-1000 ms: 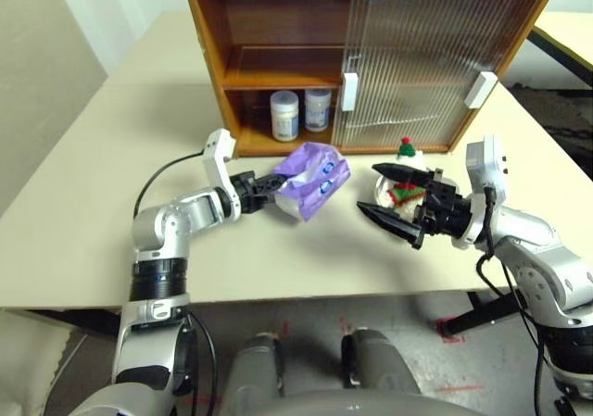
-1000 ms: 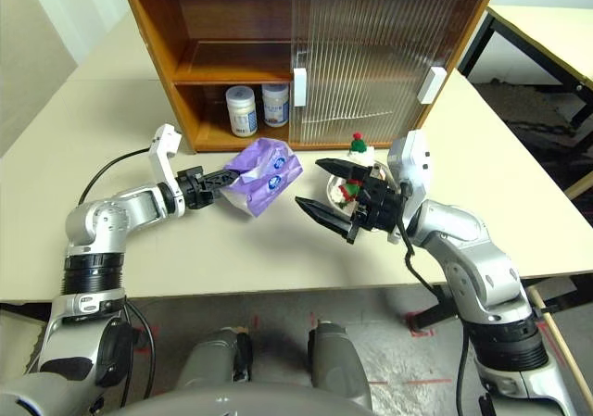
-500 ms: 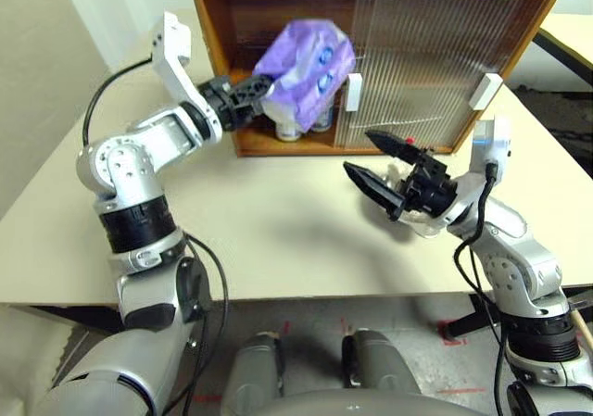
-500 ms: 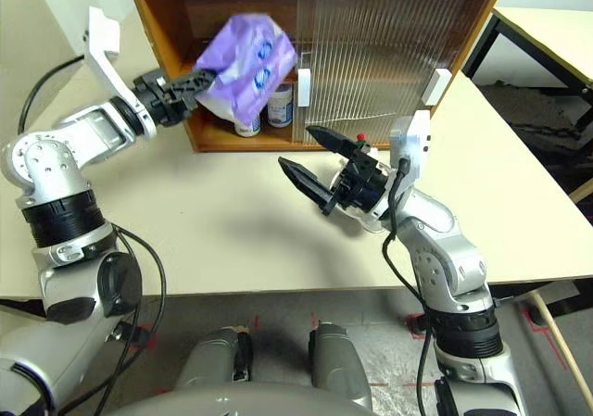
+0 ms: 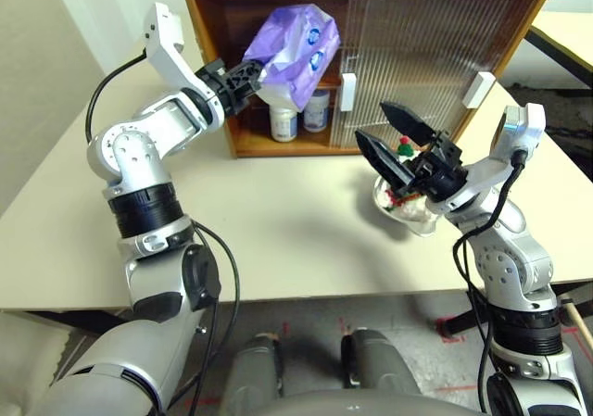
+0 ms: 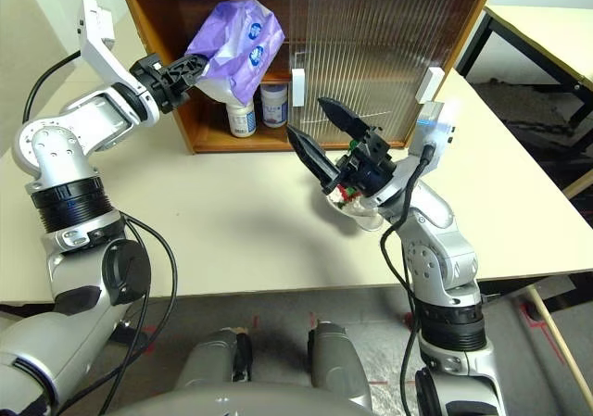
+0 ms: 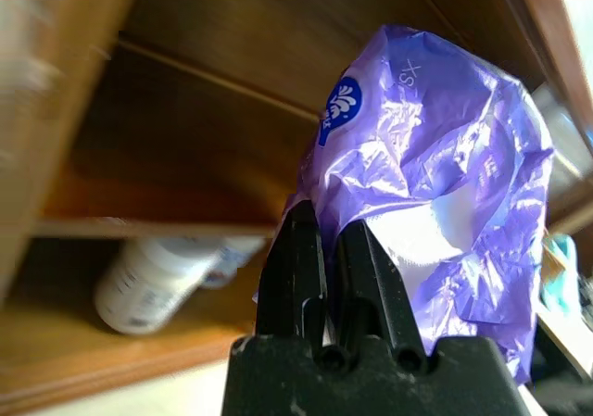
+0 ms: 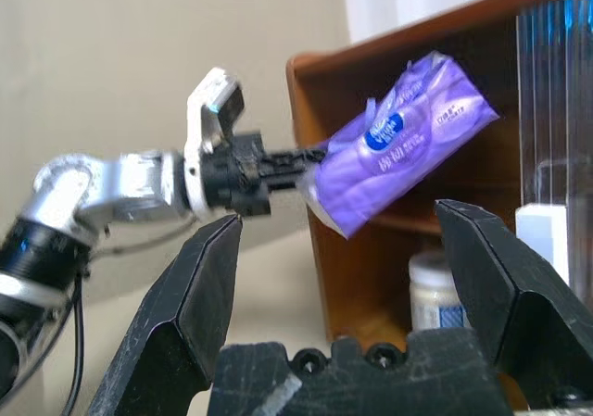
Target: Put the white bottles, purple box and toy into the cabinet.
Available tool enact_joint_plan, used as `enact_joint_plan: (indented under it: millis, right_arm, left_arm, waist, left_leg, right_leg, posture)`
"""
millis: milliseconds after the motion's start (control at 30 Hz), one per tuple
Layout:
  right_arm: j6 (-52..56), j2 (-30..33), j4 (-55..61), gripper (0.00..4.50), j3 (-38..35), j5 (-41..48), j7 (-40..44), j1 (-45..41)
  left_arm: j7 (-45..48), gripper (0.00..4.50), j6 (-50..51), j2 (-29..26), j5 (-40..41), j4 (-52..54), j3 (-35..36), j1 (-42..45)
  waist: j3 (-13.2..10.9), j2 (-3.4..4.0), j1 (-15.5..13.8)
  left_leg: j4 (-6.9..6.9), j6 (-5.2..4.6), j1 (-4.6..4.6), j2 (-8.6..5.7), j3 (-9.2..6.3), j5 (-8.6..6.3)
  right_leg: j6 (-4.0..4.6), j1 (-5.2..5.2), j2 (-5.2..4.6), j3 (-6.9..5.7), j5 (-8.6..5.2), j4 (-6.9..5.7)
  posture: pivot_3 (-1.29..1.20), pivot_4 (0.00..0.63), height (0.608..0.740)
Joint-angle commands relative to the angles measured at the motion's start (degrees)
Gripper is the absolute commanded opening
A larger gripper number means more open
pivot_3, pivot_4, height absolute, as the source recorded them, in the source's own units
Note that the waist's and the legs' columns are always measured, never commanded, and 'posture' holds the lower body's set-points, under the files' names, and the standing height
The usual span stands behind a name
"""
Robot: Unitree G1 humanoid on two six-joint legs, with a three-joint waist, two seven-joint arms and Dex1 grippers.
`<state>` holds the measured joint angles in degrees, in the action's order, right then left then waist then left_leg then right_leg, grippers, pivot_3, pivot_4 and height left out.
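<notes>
Both arms are built of rounded silver-grey metallic shells joined by black ribbed rings at the joints. Each wrist carries a small white block-shaped camera housing. A thin black cable loops in the open from each wrist housing along the arm to its lower segments. The left claw point(image 5: 243, 76) and the right claw point(image 5: 387, 131) are matte black, each with 2 tapered, pointed fingers on a black base with round screw recesses.

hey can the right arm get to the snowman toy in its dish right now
Probably yes. The right gripper, jaws open and empty, hovers just above the toy in its dish, with nothing between them; the left gripper holds the purple box away by the cabinet.
</notes>
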<state>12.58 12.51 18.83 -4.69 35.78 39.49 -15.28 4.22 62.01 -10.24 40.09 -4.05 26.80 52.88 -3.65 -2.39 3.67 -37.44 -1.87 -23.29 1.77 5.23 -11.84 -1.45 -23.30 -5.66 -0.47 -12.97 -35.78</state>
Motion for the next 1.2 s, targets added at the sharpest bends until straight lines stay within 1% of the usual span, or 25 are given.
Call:
enact_joint_plan:
  millis: [33,233,400,500,600,667,800,900,933,1067,1200]
  right_arm:
    - [-1.7,-0.5,-0.7,4.50,0.1,0.5,0.4,-0.6]
    - [-3.8,-1.7,-1.9,4.50,0.2,-0.1,1.0,-0.7]
    - [-5.5,-2.0,-2.9,4.50,0.7,-0.7,1.7,-0.6]
    - [-6.2,-2.1,-2.9,4.50,0.9,-0.9,2.0,-0.1]
    - [-6.6,-2.0,-2.2,4.50,1.3,-1.0,2.1,1.1]
    - [-6.7,-1.8,-1.8,4.50,1.4,-0.9,2.1,1.6]
    - [-6.4,-0.9,-1.2,4.50,1.2,-0.4,2.3,2.3]
    - [-6.3,-0.4,-1.0,4.50,1.2,-0.2,2.3,2.4]
    - [-6.2,-0.2,-0.9,4.50,1.2,-0.1,2.3,2.4]
    - [-5.8,-0.1,-0.6,4.50,1.7,0.3,2.4,2.5]
    - [-5.2,0.1,-0.7,4.50,1.9,0.8,2.8,2.4]
  left_arm:
    - [-2.1,0.04,-2.6,1.0,-0.9,-1.8,-0.7,1.1]
    - [-4.4,0.04,-7.6,1.2,-2.5,-5.2,-1.4,3.1]
    - [-5.7,0.04,-9.6,1.8,-3.4,-7.3,-2.3,4.3]
    - [-7.7,0.04,-10.8,2.8,-3.0,-8.6,-1.4,5.4]
    - [-10.4,0.83,-13.2,4.3,-2.7,-10.7,0.3,6.7]
    - [-11.7,1.53,-14.8,5.0,-2.3,-11.7,1.2,7.3]
    - [-12.3,3.13,-19.0,6.3,-2.3,-13.6,1.6,8.7]
    - [-12.0,4.29,-20.6,6.6,-2.3,-13.0,0.7,8.8]
    - [-11.8,4.48,-20.8,6.5,-2.4,-12.5,0.4,8.6]
    - [-10.3,4.48,-19.2,5.0,-2.2,-9.2,-1.5,7.0]
    - [-8.0,4.48,-12.4,1.6,-0.5,-2.4,-4.2,3.5]
  waist:
    - [0.0,0.00,0.0]
    - [0.0,0.00,0.3]
    - [0.0,0.01,0.5]
    - [0.0,0.00,0.8]
    - [0.0,-0.02,1.1]
    - [0.0,-0.03,1.5]
    - [0.1,-0.03,1.8]
    - [0.1,-0.03,1.8]
    - [0.1,-0.03,1.8]
    - [0.1,-0.03,1.8]
    - [0.1,0.01,1.8]
  left_leg:
    - [0.00,0.00,0.00,0.00,0.00,0.00]
    - [0.00,0.00,-0.01,-0.02,0.01,0.00]
    - [0.00,0.00,0.00,-0.01,0.03,0.00]
    - [0.00,0.01,-0.01,-0.01,0.03,0.00]
    - [-0.01,0.01,-0.02,-0.01,0.02,0.00]
    - [-0.01,0.01,-0.02,-0.02,0.02,0.00]
    - [0.00,0.01,-0.01,-0.02,0.02,0.00]
    - [0.00,0.01,-0.01,0.00,0.03,0.00]
    - [0.00,0.02,-0.01,0.00,0.03,0.00]
    - [-0.01,0.03,-0.01,0.01,0.03,0.01]
    - [0.01,0.04,0.00,0.04,0.04,0.01]
  right_leg:
    - [0.01,0.00,-0.01,0.00,0.01,0.00]
    - [0.05,-0.01,0.03,0.01,0.03,0.00]
    - [0.04,-0.01,0.06,0.01,0.02,0.01]
    - [0.04,-0.02,0.06,0.01,0.02,0.01]
    - [0.03,-0.01,0.06,0.00,0.03,0.02]
    - [0.01,0.00,0.05,0.01,0.02,0.02]
    - [0.00,-0.01,0.08,0.02,0.01,0.03]
    - [0.00,-0.01,0.14,0.02,0.01,0.02]
    - [0.00,-0.01,0.16,0.02,0.01,0.02]
    - [0.01,-0.01,0.20,0.03,0.02,0.03]
    - [0.02,-0.02,0.27,0.11,0.02,0.03]
  posture:
    - [-0.08,0.000,0.740]
    - [-0.10,0.000,0.740]
    - [-0.12,0.000,0.740]
    - [-0.12,0.000,0.740]
    - [-0.13,0.000,0.740]
    - [-0.13,0.000,0.740]
    - [-0.13,0.000,0.740]
    - [-0.13,0.000,0.740]
    - [-0.13,0.000,0.740]
    - [-0.12,0.000,0.740]
    - [-0.10,0.000,0.740]
